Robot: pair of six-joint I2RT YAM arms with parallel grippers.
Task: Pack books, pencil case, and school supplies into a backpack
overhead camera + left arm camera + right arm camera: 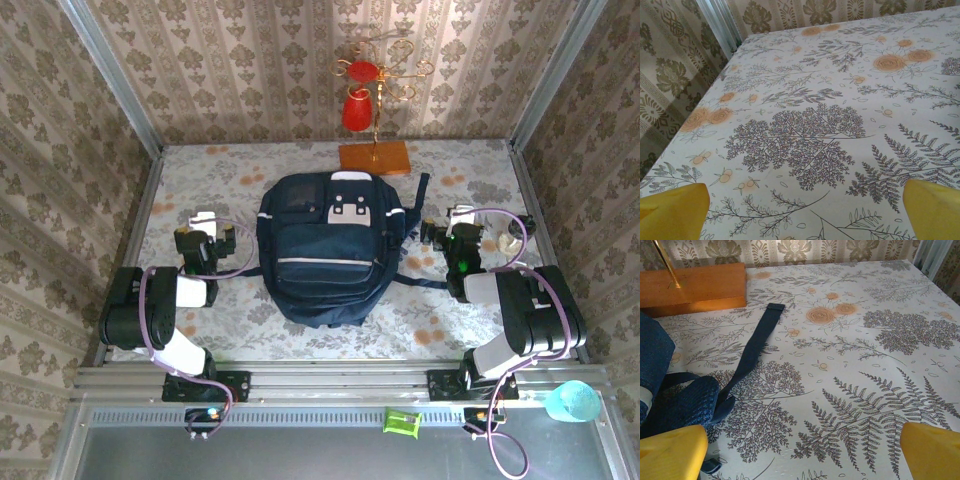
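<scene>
The navy backpack [325, 250] lies flat in the middle of the table, front side up with its top towards the far wall. One of its dark straps [752, 347] trails across the cloth, and a padded corner of the backpack [685, 405] shows in the right wrist view. My left gripper [208, 228] hovers above the table to the left of the bag, open, with only patterned cloth between its yellow fingers [675, 210]. To the right of the bag my right gripper [462, 222] is open and holds nothing. Books, pencil case and school supplies are out of view.
An orange wooden slab [375, 157] with a gold stem and a red ornament [357, 110] stands behind the bag at the far wall; the slab [695, 285] also shows in the right wrist view. A small green object [400, 422] and a teal object [572, 402] sit by the near rail.
</scene>
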